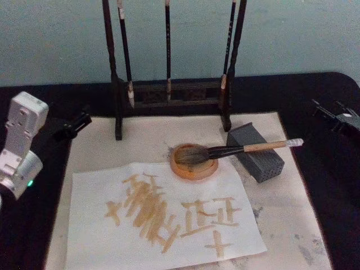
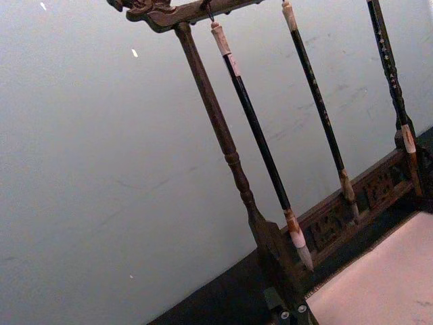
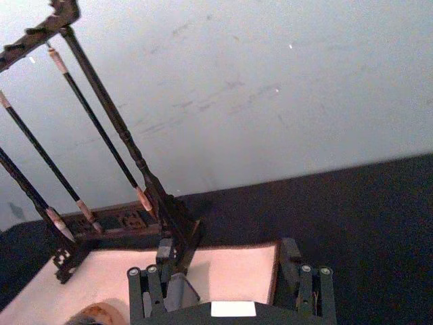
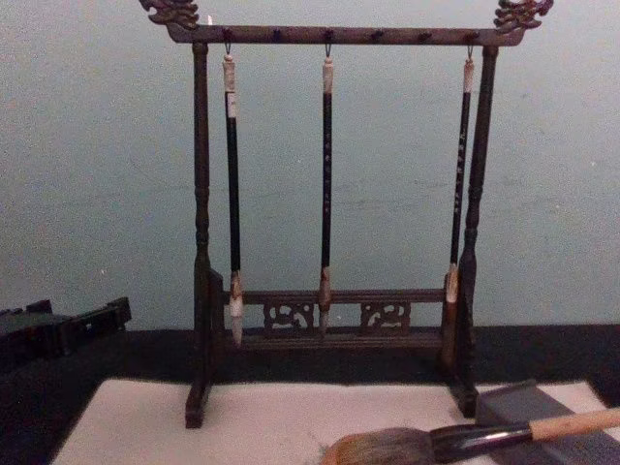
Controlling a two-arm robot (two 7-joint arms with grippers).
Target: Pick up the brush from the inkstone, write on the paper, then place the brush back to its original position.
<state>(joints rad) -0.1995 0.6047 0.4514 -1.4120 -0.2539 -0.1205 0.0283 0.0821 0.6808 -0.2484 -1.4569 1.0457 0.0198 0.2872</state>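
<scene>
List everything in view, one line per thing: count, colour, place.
Thick bushy-bristled brush: one, pale wooden handle, bristles in the dish, handle across the block.
Round shallow dish: one, orange-tan, at the sheet's far edge.
Rectangular block: one, grey, right of the dish.
White paper sheet: one, bearing tan strokes, nearest the robot.
Felt mat: one, off-white, under everything.
Wooden brush rack: one, dark, at the back.
Thin hanging brushes: three, dark-stemmed, on the rack.
Left gripper: black, at the mat's left edge.
Right gripper: black, far right.
</scene>
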